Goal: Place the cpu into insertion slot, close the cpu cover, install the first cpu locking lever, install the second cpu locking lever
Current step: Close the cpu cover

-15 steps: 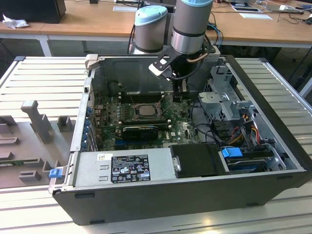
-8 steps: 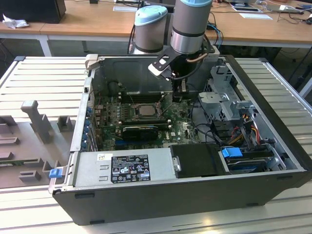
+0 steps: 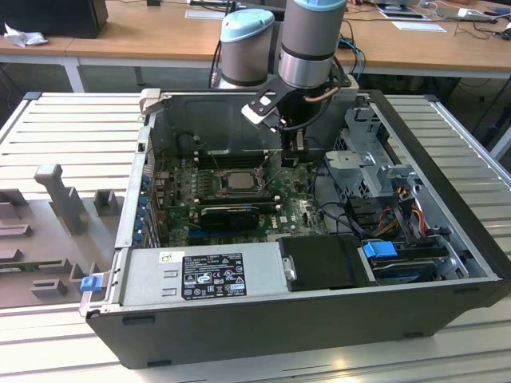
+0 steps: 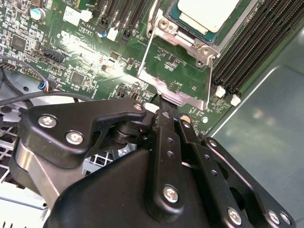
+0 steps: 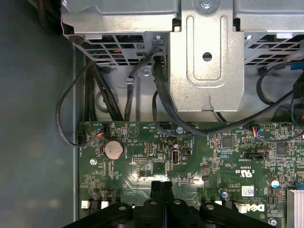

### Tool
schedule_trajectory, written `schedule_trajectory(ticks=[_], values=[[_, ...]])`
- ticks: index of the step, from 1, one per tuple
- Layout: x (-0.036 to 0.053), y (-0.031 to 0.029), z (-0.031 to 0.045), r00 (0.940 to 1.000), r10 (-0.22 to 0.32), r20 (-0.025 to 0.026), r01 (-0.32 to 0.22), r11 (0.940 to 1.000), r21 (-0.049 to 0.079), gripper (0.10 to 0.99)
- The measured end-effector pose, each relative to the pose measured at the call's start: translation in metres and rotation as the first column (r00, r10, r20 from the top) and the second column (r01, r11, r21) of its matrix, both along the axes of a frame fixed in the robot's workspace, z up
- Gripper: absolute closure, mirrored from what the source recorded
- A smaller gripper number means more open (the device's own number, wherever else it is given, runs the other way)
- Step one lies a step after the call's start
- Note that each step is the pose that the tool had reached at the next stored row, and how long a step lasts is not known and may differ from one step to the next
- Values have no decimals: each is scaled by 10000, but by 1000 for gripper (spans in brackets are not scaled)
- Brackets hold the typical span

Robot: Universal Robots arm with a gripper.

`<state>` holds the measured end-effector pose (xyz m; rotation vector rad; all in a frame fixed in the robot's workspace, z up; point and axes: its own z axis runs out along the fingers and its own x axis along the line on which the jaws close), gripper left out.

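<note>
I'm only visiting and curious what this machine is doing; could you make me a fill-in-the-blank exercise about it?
1. The small square chip with a pale silver metal top rests in place on the ___ circuit board.
2. The black claw is ___ on the edge of the thin square silver metal frame plate.
3. That frame plate is tilted up, leaving the chip ___.
Missing words: green; shut; uncovered.
</note>
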<state>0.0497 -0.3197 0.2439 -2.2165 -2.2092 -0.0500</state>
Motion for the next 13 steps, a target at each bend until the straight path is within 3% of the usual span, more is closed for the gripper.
schedule_trajectory(ticks=[13], values=[[-27,0,0,10000,0,-1,0,10000,0,980]])
